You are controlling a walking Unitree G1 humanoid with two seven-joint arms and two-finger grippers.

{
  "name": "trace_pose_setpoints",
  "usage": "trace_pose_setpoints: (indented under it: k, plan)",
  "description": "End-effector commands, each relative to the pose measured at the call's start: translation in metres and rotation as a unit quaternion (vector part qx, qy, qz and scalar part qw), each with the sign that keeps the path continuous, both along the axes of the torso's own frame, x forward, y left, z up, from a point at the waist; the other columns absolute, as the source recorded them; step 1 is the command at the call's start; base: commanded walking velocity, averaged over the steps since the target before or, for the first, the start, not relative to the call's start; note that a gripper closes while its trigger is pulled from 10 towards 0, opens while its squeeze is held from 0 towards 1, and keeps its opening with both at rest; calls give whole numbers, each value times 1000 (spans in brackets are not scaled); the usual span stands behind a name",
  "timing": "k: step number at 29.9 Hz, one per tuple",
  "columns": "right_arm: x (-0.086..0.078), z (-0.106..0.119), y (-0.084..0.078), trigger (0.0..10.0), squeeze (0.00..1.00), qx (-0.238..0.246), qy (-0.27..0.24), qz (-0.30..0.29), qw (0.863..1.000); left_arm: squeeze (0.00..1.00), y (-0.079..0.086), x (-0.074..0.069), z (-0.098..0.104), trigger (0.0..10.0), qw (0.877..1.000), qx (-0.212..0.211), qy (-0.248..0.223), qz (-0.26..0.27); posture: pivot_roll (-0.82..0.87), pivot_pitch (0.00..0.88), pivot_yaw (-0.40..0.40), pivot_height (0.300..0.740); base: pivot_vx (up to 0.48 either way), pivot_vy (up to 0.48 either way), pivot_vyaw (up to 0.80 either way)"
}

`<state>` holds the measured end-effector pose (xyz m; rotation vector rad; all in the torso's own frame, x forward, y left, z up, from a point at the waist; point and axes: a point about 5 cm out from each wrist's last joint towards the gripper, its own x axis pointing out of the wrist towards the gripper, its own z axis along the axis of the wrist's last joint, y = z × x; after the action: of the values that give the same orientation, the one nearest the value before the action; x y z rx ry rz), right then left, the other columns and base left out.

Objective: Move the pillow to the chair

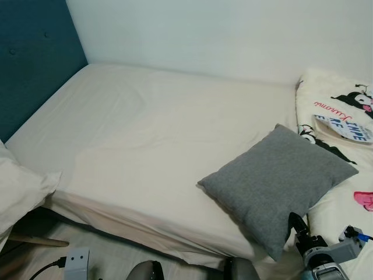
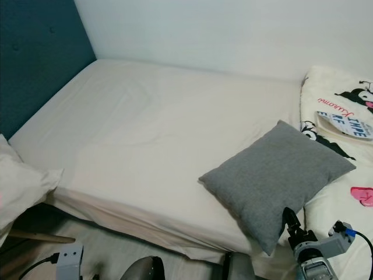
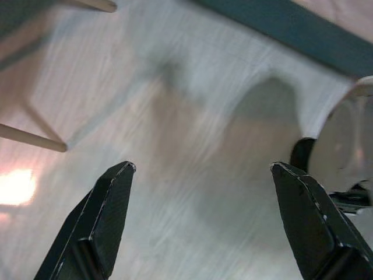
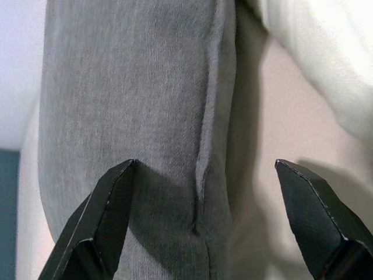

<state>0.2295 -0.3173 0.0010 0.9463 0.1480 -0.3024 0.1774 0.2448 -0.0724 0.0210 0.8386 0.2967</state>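
Bed: cream sheet on the bed [image 1: 151, 134], teal headboard [image 1: 32, 58] at my left, white wall behind. A printed quilt [image 1: 338, 111] is bunched at the right end.
Pillow: the grey pillow [image 1: 280, 181] lies flat on the bed near its front edge, its far corner resting against the quilt. Not lifted yet.
Right gripper: the right gripper [image 4: 204, 192] is low at the pillow's near corner, fingers [image 4: 102, 216] spread wide with the pillow's seam edge between them. I see no pinch on the fabric; one tip looks close to or touching the cloth, I cannot tell which.
Left gripper: the left gripper [image 3: 201, 192] hangs idle over the wood floor [image 3: 175, 146], fingers wide, holding nothing.
Other: a white pillow [image 1: 20, 186] sits at the far left by the bed's edge.
Chair: I cannot identify the chair with confidence; thin wooden legs [image 3: 35, 140] show near the floor at left.
Progress: I judge this the approach to the grasp. Closing on the pillow, lifting, carrying and placing all remain.
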Motion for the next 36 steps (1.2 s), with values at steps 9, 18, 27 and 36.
trace_pose_setpoints:
  k: [9, 18, 27, 36]
  plan:
    - [15, 7, 13, 10000, 0, 40, -54, 14, 998, 0, 23, -21, -1, 10000, 1000, 22, 11, 11, 71, 228, 81, 605, 0, 0, 0]
    - [47, 21, 39, 10000, 0, 70, -79, 63, 992, 0, 52, -33, 10, 10000, 999, 48, -20, 10, 155, 315, 120, 605, 0, 0, 0]
    - [70, 38, 50, 0, 0, 37, -81, 85, 992, 0, 66, -22, 25, 10000, 996, 67, -65, -3, 177, 346, 134, 605, 0, 0, 0]
    - [79, 53, 49, 0, 0, -5, -109, 123, 986, 0, 38, 8, 25, 10000, 995, 45, -87, -14, 115, 265, 93, 605, 0, 0, 0]
